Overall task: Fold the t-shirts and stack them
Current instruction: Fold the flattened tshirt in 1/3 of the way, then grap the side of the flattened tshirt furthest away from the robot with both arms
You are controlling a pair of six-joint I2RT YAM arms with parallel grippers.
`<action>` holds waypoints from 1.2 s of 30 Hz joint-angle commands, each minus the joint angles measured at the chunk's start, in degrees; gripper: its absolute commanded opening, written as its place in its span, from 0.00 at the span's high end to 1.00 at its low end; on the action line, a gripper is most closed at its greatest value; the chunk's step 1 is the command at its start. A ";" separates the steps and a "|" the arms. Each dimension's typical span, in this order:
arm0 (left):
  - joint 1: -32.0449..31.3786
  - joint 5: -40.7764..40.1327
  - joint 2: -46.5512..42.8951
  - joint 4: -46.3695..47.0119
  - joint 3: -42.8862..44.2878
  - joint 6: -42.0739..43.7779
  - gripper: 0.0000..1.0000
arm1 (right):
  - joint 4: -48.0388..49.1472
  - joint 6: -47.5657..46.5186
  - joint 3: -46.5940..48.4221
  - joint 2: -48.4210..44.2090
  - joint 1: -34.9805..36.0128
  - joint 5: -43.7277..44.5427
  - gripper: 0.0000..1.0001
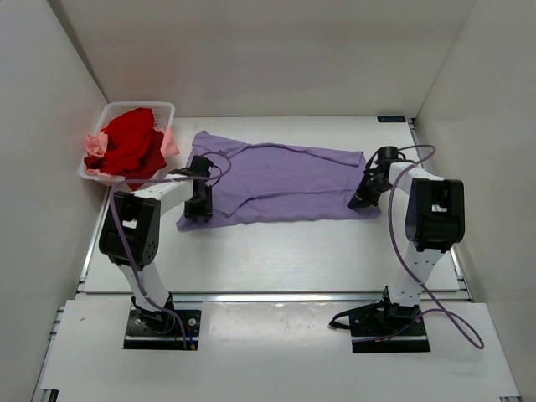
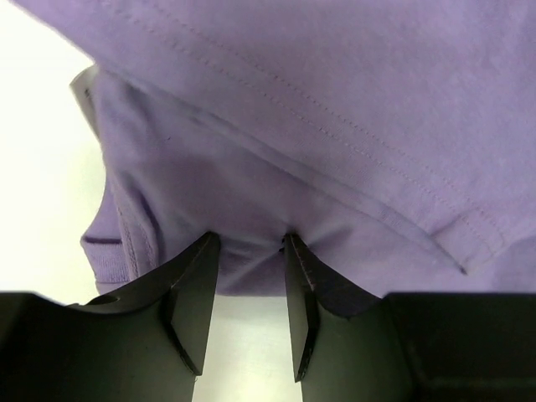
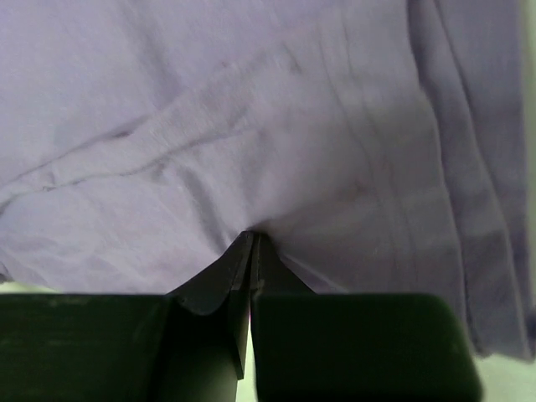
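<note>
White table point(image 1: 276, 251), lavender t-shirt point(image 1: 276, 180) — right claw point(image 3: 251, 239) pinching

white table point(image 1: 276, 251), lavender t-shirt point(image 1: 285, 180) folded lengthwise, white basket point(image 1: 142, 105) at far-left corner

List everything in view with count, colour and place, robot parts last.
lavender shirt: 1, light purple, folded lengthwise mid-table
red shirt: 1, bright red, heaped in the basket
pink shirt: 1, pale pink, in the basket, showing around the red shirt
basket: 1, white, far left corner of the table
table: 1, white, under it all
left arm: 1, white and black, near left
right arm: 1, white and black, near right
left gripper: 1, black, open at the lavender shirt's near left corner
right gripper: 1, black, shut on the lavender shirt's right edge
</note>
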 commanded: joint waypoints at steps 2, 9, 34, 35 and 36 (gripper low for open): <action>0.36 2.37 -5.26 -6.86 -9.82 1.70 0.52 | -6.87 0.33 -6.54 -4.79 0.42 4.04 1.00; 1.68 1.49 -15.46 -7.84 -17.91 2.93 0.52 | -7.92 0.07 -17.61 -16.65 -1.70 2.37 1.00; 2.30 -1.75 4.01 0.86 23.62 -4.19 0.33 | -7.75 -2.13 7.93 -10.62 -2.05 2.02 0.93; 2.39 -2.46 5.43 0.61 26.00 -4.45 0.33 | -7.92 -2.39 8.82 -9.48 -1.96 1.58 0.93; 2.21 -2.99 8.31 0.17 27.41 -4.80 0.33 | -8.09 -2.22 9.87 -8.25 -2.05 1.58 0.93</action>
